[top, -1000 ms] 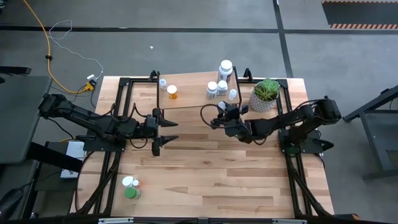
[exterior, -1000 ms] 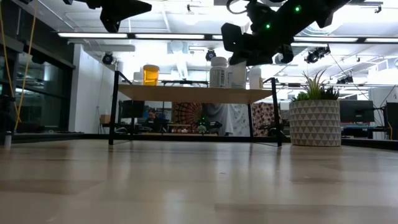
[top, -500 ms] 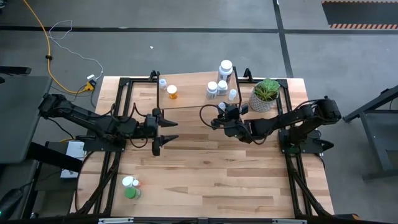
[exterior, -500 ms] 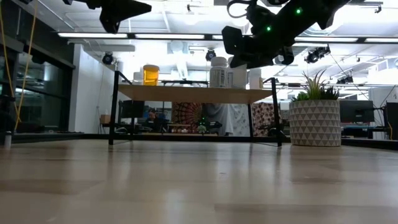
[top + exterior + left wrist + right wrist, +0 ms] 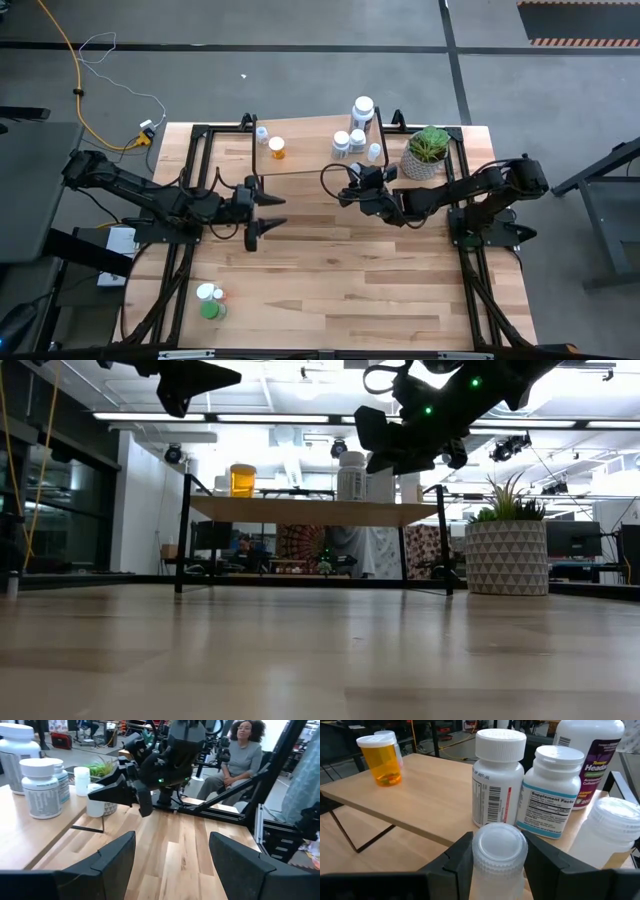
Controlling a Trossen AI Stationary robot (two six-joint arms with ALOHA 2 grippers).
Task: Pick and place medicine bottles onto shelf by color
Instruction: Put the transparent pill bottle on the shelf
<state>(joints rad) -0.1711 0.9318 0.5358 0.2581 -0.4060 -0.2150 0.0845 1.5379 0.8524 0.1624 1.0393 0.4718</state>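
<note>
The right gripper (image 5: 499,870) is closed on a clear bottle (image 5: 499,851) with a translucent ribbed cap, one dark finger on each side of it, held raised just off the shelf's (image 5: 300,160) front edge near its right end. Its arm stretches high and sloping down from the bench's right edge, forearm angled toward the shelf. On the shelf beyond stand white-capped bottles (image 5: 497,777) clustered at the right end, with an orange bottle (image 5: 380,760) toward the left end. The left gripper (image 5: 268,209) hangs with jaws spread wide and empty, above the bench in front of the shelf's left end, its arm reaching in from the left edge. A green bottle (image 5: 210,309) and a white one sit near the bench's front left corner.
</note>
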